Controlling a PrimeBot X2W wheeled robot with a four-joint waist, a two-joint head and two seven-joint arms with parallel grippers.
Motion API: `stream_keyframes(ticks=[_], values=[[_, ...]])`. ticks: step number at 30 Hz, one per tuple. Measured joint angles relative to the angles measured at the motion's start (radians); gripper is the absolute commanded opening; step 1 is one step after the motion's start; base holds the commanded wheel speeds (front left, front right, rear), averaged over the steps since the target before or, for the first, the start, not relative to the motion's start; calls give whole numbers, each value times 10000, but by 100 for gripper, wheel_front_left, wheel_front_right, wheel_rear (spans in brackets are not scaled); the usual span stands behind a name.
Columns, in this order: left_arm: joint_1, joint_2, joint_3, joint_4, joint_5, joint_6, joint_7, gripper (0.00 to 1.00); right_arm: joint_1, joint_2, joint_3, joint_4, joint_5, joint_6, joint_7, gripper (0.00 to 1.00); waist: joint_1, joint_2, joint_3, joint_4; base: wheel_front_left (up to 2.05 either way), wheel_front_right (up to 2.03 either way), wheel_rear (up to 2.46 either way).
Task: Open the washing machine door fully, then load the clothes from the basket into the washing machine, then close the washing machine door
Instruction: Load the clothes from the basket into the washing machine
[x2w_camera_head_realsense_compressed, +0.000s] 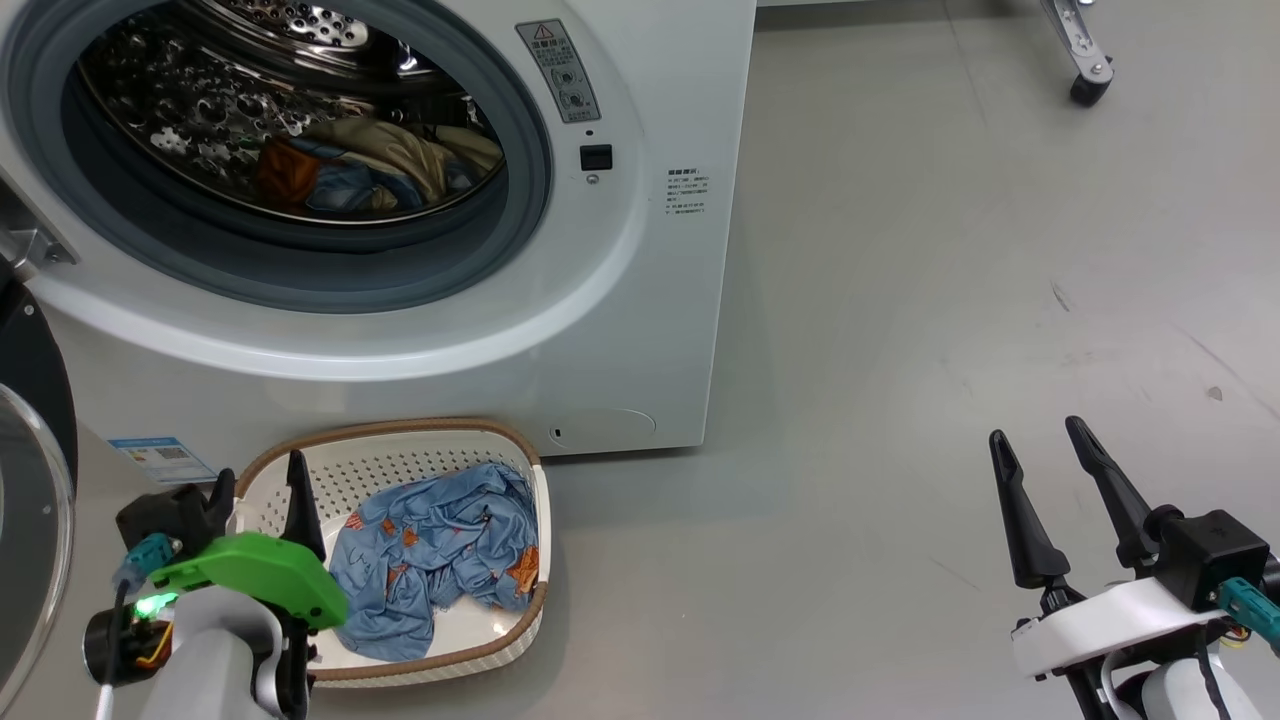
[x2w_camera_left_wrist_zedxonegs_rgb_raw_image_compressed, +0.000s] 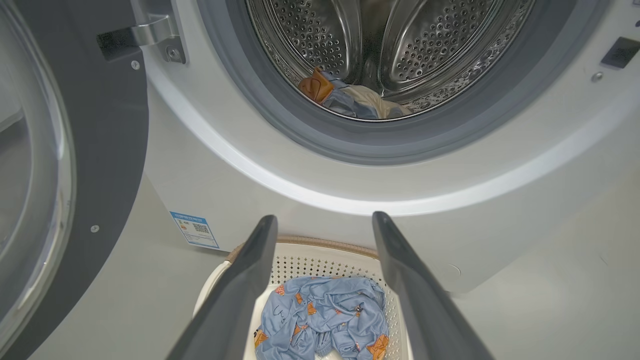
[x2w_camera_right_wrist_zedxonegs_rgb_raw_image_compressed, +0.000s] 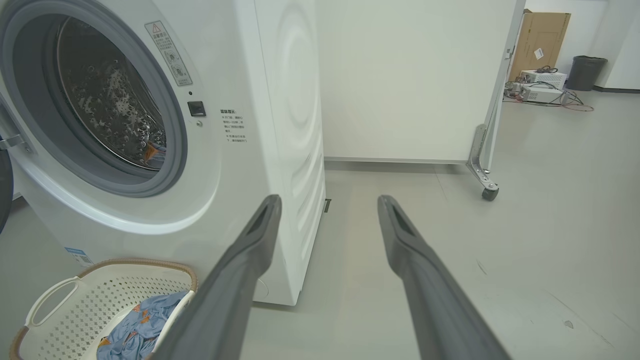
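left gripper (x2w_camera_left_wrist_zedxonegs_rgb_raw_image_compressed: 325, 216) — wide, nothing held | clothes (x2w_camera_left_wrist_zedxonegs_rgb_raw_image_compressed: 325, 320) in basket (x2w_camera_left_wrist_zedxonegs_rgb_raw_image_compressed: 320, 265), near, untouched | right gripper (x2w_camera_head_realsense_compressed: 1036, 428) — wide, well apart

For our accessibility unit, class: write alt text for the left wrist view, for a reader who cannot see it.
The open left end effector points at a cream basket of light blue printed clothes before a white washing machine. Its door stands open at left; more garments lie in the steel drum.

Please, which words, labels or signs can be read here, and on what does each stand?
No text is clear enough to quote.
Warning sticker on the washing machine: red triangle sign; words too small.
Printed block beside it: too small.
Blue label sticker lower down: blurred.
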Motion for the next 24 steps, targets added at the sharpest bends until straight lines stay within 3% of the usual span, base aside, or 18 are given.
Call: stream_keyframes(ticks=[24], values=[[2687,-65,-453,-3296,113,-6,-2,100,568,-35,-566,-192,75,0,0,100,0,0,-703,214,0,0,0]])
